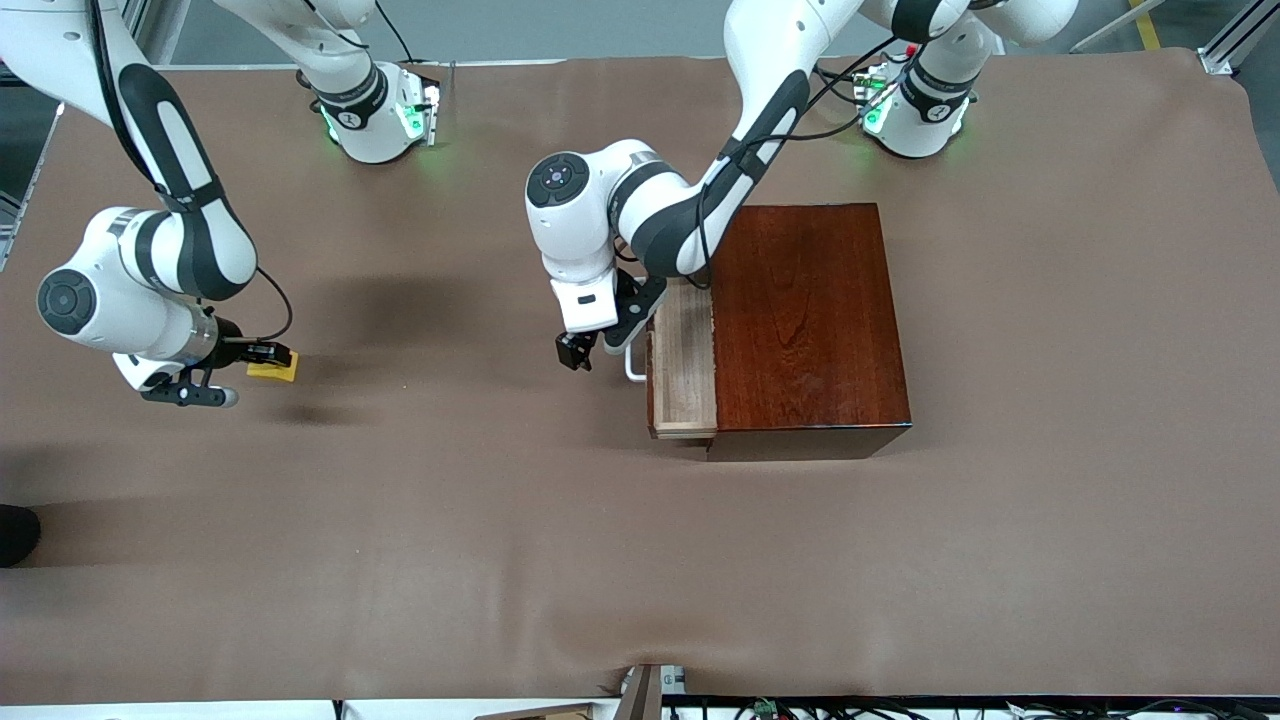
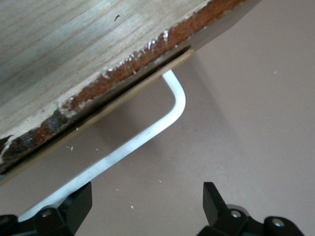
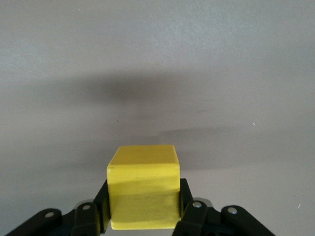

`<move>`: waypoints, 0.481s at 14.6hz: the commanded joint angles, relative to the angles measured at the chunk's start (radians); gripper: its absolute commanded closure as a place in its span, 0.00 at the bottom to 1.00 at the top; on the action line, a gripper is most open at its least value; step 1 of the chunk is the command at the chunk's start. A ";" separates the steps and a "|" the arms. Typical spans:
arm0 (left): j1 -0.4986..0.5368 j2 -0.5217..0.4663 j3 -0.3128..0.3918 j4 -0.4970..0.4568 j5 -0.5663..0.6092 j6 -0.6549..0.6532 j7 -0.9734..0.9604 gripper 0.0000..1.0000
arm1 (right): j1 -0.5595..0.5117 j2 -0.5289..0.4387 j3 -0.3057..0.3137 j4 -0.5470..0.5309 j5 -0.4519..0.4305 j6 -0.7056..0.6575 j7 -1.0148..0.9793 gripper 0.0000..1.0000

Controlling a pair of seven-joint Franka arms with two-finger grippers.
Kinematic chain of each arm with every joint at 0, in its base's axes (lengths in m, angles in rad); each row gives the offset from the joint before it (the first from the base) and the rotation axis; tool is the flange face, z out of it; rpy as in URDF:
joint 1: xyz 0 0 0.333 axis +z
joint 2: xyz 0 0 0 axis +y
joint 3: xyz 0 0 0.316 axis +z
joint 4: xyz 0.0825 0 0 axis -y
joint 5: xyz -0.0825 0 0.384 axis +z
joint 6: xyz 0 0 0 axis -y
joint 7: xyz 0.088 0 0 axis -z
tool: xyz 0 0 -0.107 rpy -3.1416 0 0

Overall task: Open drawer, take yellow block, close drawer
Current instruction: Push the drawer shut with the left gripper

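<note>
The dark reddish-brown wooden box [image 1: 810, 320] stands toward the left arm's end of the table. Its drawer [image 1: 683, 360] is partly out and shows its pale wood interior [image 2: 59, 54]. The white U-shaped handle [image 1: 633, 368] points toward the right arm's end. My left gripper [image 1: 580, 352] is open beside the handle [image 2: 162, 123]; one finger [image 2: 78, 204] is at the bar and nothing lies between the fingers. My right gripper [image 1: 262, 358] is shut on the yellow block [image 1: 275, 369] at the right arm's end. It holds the block [image 3: 142, 189] a little above the table.
A brown cloth [image 1: 500, 520] covers the whole table. A dark object [image 1: 15, 535] shows at the table's edge at the right arm's end. Cables and a bracket [image 1: 645, 695] sit at the edge nearest the front camera.
</note>
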 commanded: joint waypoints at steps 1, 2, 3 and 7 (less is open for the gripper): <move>0.001 -0.020 0.012 -0.009 0.026 -0.092 -0.012 0.00 | -0.026 0.013 0.016 -0.022 -0.024 0.036 -0.005 1.00; 0.003 -0.020 0.013 -0.014 0.028 -0.121 -0.009 0.00 | -0.027 0.018 0.016 -0.025 -0.024 0.044 -0.005 1.00; 0.004 -0.020 0.013 -0.015 0.029 -0.142 -0.009 0.00 | -0.027 0.027 0.016 -0.030 -0.024 0.053 -0.005 1.00; 0.026 -0.034 0.013 -0.032 0.028 -0.187 -0.021 0.00 | -0.040 0.064 0.016 -0.032 -0.024 0.093 -0.005 1.00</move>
